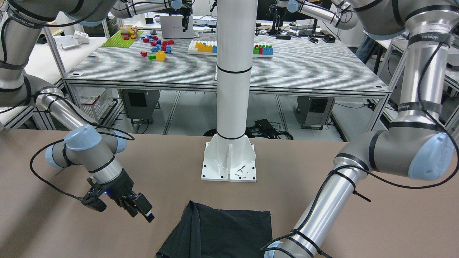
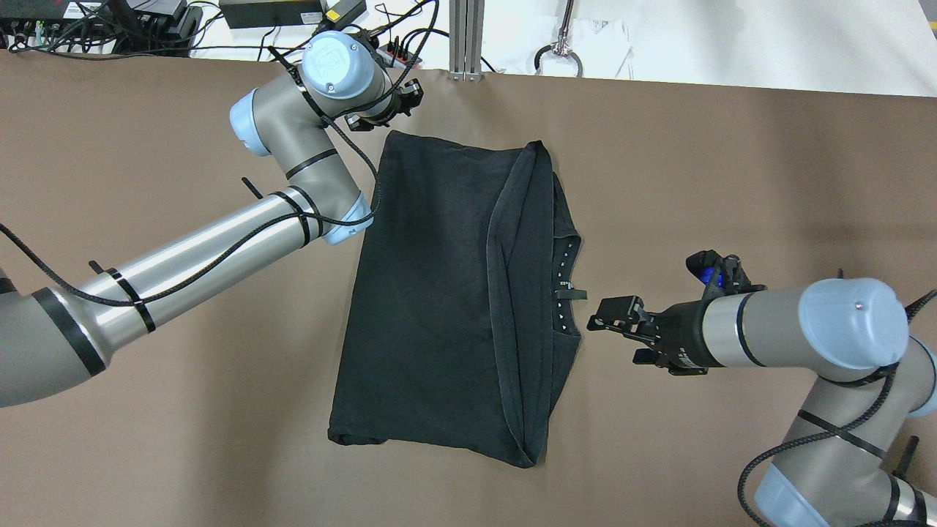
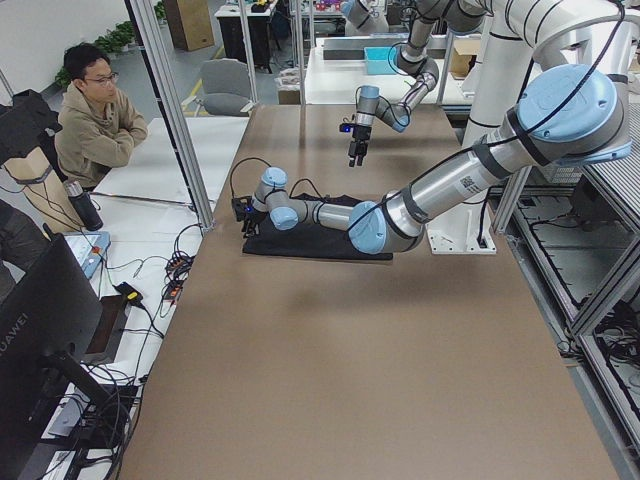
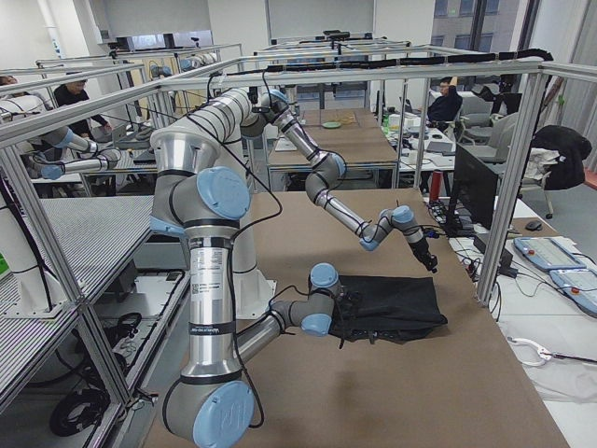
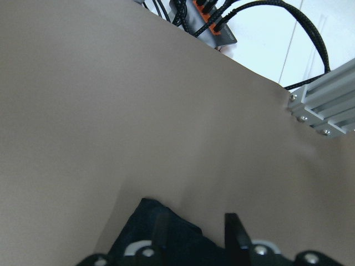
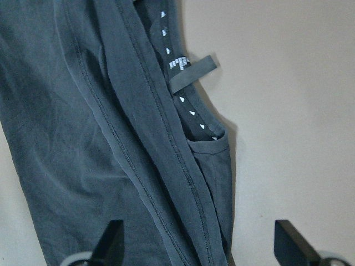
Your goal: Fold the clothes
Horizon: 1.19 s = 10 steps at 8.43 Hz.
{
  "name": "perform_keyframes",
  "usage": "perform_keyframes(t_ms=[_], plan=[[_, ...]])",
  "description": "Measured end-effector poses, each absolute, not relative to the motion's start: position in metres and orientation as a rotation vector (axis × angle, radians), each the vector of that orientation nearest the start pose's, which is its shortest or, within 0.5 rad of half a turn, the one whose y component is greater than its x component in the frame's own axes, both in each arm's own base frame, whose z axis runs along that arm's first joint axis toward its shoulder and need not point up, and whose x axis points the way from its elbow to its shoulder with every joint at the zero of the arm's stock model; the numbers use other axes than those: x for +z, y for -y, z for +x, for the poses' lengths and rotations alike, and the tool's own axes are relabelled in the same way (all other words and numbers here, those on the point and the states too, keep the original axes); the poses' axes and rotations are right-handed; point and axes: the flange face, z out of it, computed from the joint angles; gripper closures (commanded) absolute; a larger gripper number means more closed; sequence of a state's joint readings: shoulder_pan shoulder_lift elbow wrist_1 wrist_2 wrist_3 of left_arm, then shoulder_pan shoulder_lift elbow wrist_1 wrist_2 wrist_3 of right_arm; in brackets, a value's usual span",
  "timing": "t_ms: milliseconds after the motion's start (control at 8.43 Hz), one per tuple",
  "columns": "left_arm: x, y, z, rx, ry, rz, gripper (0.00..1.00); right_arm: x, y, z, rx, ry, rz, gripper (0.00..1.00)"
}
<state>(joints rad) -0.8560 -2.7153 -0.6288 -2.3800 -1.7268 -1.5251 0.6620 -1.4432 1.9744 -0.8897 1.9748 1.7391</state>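
Observation:
The clothes (image 2: 439, 293) are one black garment lying folded lengthwise on the brown table, with the collar and its tag (image 6: 191, 73) on its right side. My left gripper (image 2: 384, 117) is at the garment's far left corner. In the left wrist view its fingers (image 5: 233, 235) stand a little apart, astride that corner (image 5: 152, 219), so this gripper (image 5: 197, 235) is open. My right gripper (image 2: 607, 326) hovers just right of the collar, wide open and empty, its fingertips (image 6: 113, 241) over the fabric edge. It also shows raised above the table (image 1: 143, 211).
The white pillar base (image 1: 229, 161) stands behind the garment (image 1: 222, 233). Cables and a power strip (image 5: 213, 25) lie past the table's far edge. A person (image 3: 95, 115) sits beyond that edge. Bare brown table (image 2: 732, 183) surrounds the garment.

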Motion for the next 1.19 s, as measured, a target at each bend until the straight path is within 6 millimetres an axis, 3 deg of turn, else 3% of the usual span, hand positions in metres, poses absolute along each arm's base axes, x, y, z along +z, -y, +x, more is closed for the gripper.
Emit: perform_keyframes(t_ms=[119, 356, 593, 831, 949, 1187], plan=[[0.239, 0.757, 0.498, -0.652, -0.996, 0.328, 0.0, 0.31, 0.392, -0.362, 0.432, 1.225, -0.016, 0.08], [0.27, 0.739, 0.48, -0.647, -1.012, 0.34, 0.0, 0.269, 0.382, -0.419, 0.246, 1.096, 0.087, 0.37], [0.286, 0.729, 0.47, -0.648, -1.015, 0.343, 0.0, 0.235, 0.354, -0.468, 0.066, 1.004, 0.146, 0.6], [0.29, 0.727, 0.469, -0.651, -1.016, 0.341, 0.0, 0.232, 0.307, -0.519, -0.111, 0.93, 0.244, 0.64], [0.29, 0.726, 0.469, -0.652, -1.017, 0.341, 0.0, 0.24, 0.296, -0.536, -0.188, 0.889, 0.288, 0.65], [0.293, 0.724, 0.47, -0.656, -1.018, 0.336, 0.0, 0.252, 0.29, -0.552, -0.273, 0.839, 0.327, 0.65]])
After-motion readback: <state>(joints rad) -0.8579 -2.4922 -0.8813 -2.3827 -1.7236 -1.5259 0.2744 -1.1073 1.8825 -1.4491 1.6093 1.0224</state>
